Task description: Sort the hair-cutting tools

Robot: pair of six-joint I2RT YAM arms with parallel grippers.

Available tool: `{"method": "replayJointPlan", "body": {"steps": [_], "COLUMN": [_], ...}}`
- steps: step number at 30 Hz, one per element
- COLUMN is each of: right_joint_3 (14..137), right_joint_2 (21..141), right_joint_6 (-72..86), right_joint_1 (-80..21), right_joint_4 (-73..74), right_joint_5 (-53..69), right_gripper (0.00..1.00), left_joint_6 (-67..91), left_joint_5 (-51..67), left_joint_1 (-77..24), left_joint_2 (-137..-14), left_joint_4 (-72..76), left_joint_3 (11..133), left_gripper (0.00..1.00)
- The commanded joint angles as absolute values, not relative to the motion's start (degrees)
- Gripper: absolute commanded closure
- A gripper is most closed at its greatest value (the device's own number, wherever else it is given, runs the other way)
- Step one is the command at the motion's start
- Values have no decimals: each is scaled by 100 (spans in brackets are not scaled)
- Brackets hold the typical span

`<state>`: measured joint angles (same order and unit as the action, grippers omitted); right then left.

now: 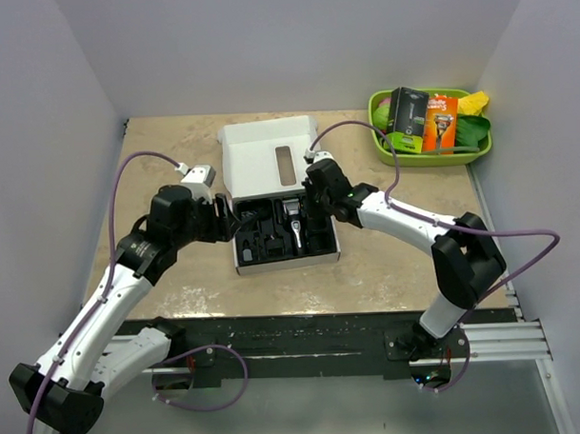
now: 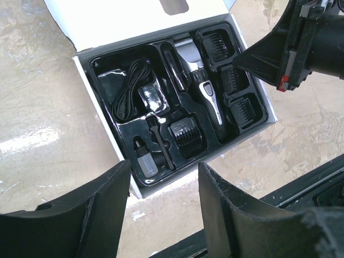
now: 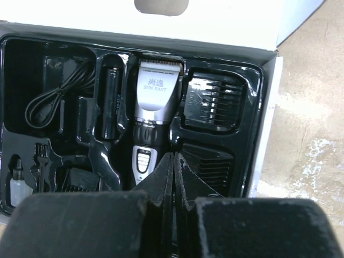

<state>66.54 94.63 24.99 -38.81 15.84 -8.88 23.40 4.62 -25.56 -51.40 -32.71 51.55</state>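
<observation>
The hair-cutting tools lie in the black moulded insert of an open white box (image 1: 269, 161). The black-and-silver clipper (image 3: 153, 102) rests in its middle slot, comb attachments (image 3: 212, 99) to its right and the coiled cord (image 3: 54, 99) to its left. My right gripper (image 3: 173, 158) is shut with nothing between its fingers, its tip just over the insert between the clipper's handle and a lower comb (image 3: 209, 164). My left gripper (image 2: 164, 166) hangs open and empty beside the box's near left corner, close to a small oil bottle (image 2: 144, 161) and a brush (image 2: 160, 142).
A green tray (image 1: 431, 157) at the back right holds an orange razor pack (image 1: 440, 121) and a black pack (image 1: 407, 111). The box's white lid (image 2: 134, 16) is folded back open. A black rail (image 1: 304, 345) runs along the table's near edge.
</observation>
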Motion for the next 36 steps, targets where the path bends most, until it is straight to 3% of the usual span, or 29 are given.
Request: {"method": "replayJointPlan", "body": {"steps": [1, 10, 36], "right_joint_3": [6935, 6794, 6188], "right_joint_2": [9545, 9483, 10142], "right_joint_6": [2602, 2602, 2786], "right_joint_1": [-3990, -4025, -4113], "right_joint_4": [1459, 1643, 1327], "right_joint_5": [-1396, -1933, -1898], "right_gripper": [100, 100, 100], "left_joint_6": [2312, 2355, 2373], "left_joint_5": [448, 589, 589], "left_joint_1": [-2566, -2566, -2566], "left_joint_2": [-5168, -5238, -5414], "left_joint_4": [-3059, -2865, -2654], "left_joint_3": [5159, 4992, 4808], "left_gripper": [43, 43, 43]}}
